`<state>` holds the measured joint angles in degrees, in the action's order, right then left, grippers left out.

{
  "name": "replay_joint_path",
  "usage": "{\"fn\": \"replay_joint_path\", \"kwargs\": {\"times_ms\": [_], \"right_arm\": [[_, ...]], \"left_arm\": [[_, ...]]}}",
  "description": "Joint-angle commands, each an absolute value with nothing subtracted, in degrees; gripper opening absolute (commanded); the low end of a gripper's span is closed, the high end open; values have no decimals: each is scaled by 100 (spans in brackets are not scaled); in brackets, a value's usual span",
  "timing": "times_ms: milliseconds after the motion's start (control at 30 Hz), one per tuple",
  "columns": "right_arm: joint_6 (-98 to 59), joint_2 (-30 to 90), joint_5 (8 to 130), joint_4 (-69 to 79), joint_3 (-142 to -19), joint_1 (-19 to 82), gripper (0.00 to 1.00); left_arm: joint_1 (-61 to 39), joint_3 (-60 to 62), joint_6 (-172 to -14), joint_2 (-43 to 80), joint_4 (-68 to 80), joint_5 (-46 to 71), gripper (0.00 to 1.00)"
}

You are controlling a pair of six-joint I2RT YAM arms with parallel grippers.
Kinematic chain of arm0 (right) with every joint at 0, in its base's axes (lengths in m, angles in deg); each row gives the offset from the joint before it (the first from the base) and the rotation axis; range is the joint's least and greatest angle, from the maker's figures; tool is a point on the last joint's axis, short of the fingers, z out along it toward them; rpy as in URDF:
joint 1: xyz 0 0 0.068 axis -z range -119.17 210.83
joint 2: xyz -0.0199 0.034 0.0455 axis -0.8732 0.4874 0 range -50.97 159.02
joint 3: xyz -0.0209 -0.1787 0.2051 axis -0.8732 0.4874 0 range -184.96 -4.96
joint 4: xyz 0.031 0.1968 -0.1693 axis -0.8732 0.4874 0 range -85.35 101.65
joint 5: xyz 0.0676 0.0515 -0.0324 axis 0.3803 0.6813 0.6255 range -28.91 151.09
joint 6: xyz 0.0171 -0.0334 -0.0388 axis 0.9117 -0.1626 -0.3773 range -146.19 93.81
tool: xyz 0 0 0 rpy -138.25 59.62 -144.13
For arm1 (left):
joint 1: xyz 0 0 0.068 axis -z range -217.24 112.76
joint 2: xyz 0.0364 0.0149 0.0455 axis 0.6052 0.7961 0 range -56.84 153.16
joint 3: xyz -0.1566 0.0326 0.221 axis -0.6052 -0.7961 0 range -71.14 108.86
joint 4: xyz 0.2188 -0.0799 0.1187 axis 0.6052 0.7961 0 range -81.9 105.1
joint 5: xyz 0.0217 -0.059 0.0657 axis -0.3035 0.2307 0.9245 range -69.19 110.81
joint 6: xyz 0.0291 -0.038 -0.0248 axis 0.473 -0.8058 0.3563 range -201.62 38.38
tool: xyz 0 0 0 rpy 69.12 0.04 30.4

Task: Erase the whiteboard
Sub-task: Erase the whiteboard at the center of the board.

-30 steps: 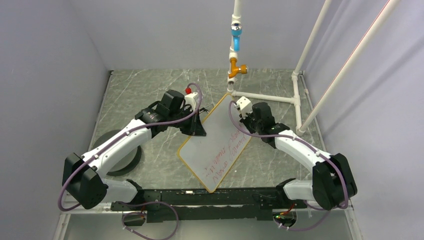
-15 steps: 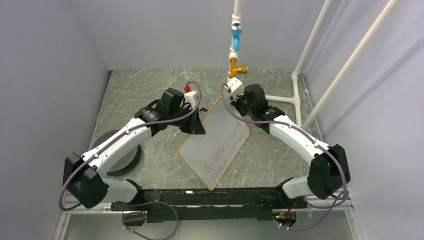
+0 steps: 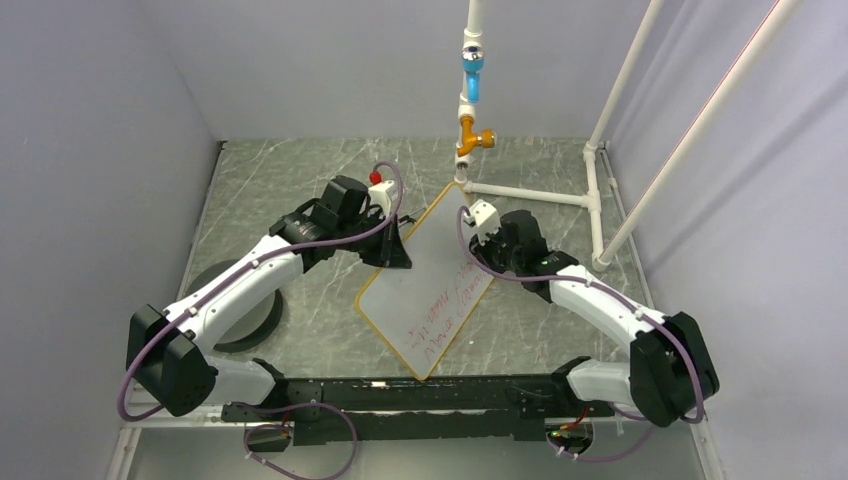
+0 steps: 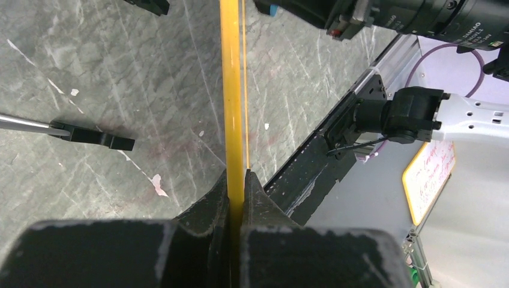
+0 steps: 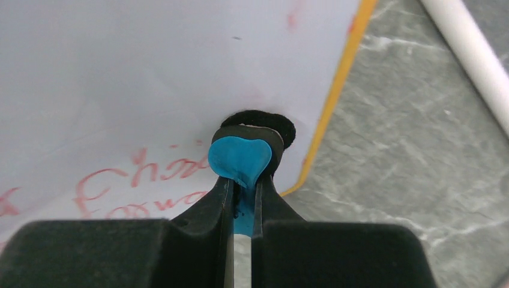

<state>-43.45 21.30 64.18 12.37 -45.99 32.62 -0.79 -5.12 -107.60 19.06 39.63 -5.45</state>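
Observation:
The whiteboard [image 3: 425, 290], white with a yellow frame, lies diagonally between my arms, with red handwriting [image 3: 445, 310] on its near half. My left gripper [image 3: 396, 256] is shut on its left frame edge; the left wrist view shows that yellow edge [image 4: 232, 90] pinched between the jaws of the left gripper [image 4: 237, 180]. My right gripper [image 3: 482, 258] is shut on a small blue eraser [image 5: 240, 159]. The eraser's black felt [image 5: 264, 120] presses on the whiteboard [image 5: 150, 72] near its right frame, just above the red handwriting [image 5: 144, 174].
A white pipe frame [image 3: 530, 193] runs along the table behind the board, with an upright pipe carrying blue and orange fittings [image 3: 471, 75]. A white pipe [image 5: 468, 54] passes close to the right of the board. A black clip foot [image 4: 90, 136] rests on the marble table [image 3: 290, 180].
My right gripper swept the eraser up toward the board's far corner, then back down to the right side above the writing. The left arm and board have stayed put.

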Motion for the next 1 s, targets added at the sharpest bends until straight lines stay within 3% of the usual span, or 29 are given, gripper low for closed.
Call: {"fn": "replay_joint_path", "kwargs": {"times_ms": [0,133,267,500,767,967], "right_arm": [[-3688,1692,8282,603,-4610,3191,0],[-2996,2086,8499,-49,-5177,3195,0],[-2662,2654,7714,-55,-5737,3419,0],[-2560,2741,7664,361,-5219,4346,0],[-2416,2139,8653,273,-4836,3912,0],[-2105,2199,8618,90,-5412,3608,0]], "left_arm": [[64,-413,-10386,1766,3372,-1678,0],[17,-548,-10491,1736,3210,-1818,0],[-47,-646,-10543,1647,3182,-1844,0],[-133,-786,-10511,1527,3153,-1908,0],[-156,-692,-10502,1684,3129,-1962,0],[-157,-713,-10563,1661,3086,-1980,0]]}}
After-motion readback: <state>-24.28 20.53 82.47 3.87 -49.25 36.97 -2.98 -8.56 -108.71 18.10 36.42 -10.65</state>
